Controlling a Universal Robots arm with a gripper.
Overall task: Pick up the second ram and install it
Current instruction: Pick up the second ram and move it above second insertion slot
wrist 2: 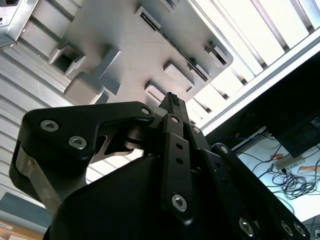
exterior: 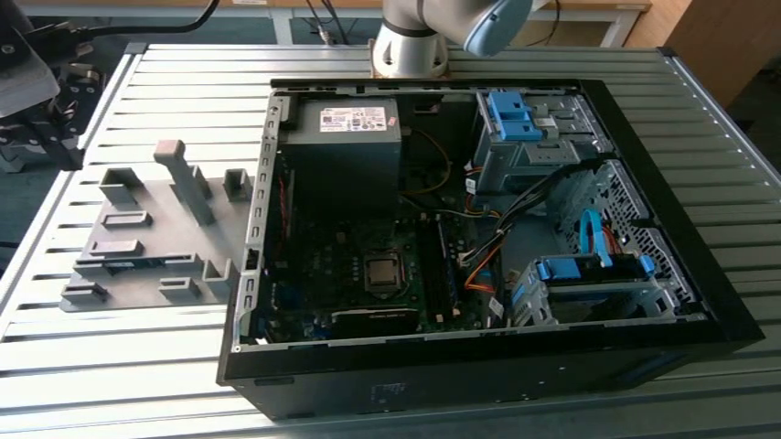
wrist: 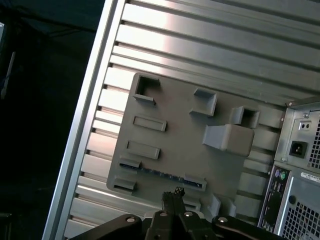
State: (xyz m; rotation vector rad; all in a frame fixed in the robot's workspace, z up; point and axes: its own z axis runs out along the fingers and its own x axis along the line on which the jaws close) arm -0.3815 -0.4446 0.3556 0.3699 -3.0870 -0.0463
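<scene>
Slatted metal table (exterior: 123, 366) carries open PC case (exterior: 488, 377) w/ grey holder plate (exterior: 165, 251) beside it; gripper (wrist: 172, 194) hangs over plate, claw tips pressed together, empty; second ram (wrist: 160, 173) stands on its long edge in plate's slot, near tips.
</scene>
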